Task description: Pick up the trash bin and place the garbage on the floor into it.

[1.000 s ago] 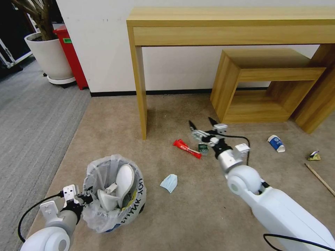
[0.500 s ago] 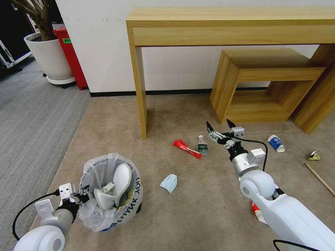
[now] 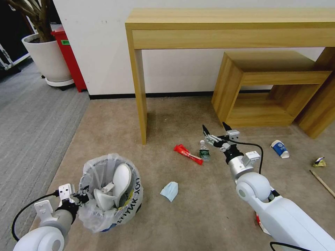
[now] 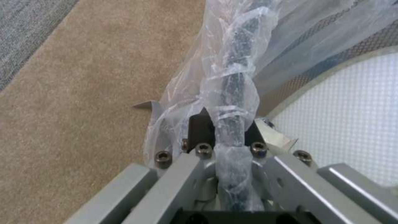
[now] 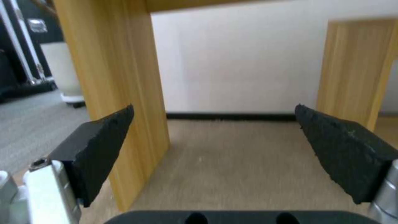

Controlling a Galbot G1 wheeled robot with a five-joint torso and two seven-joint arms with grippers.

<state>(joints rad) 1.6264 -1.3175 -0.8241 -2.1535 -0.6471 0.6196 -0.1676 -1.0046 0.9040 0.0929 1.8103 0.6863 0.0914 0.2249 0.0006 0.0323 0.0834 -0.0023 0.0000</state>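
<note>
Hiding most of its black body under the crinkled bag, trash bin (image 3: 111,192) on the beige floor (image 3: 195,209), white slippers (image 3: 117,186) poking out. Pinched at the rim by left claw (image 3: 81,198), pressed together on plastic. Stretched forward, right claw (image 3: 216,130) spread wide, empty, just beside small bottle (image 3: 204,152); red wrapper (image 3: 187,154) and blue mask (image 3: 170,191) nearby.

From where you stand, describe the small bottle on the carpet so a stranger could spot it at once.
Start at the long wooden table against the white wall and follow its left leg down to the beige carpet. Right of that leg lies a red wrapper, and the small bottle lies at its right end, beside the open right hand. It alone is clear with a green label.
</note>
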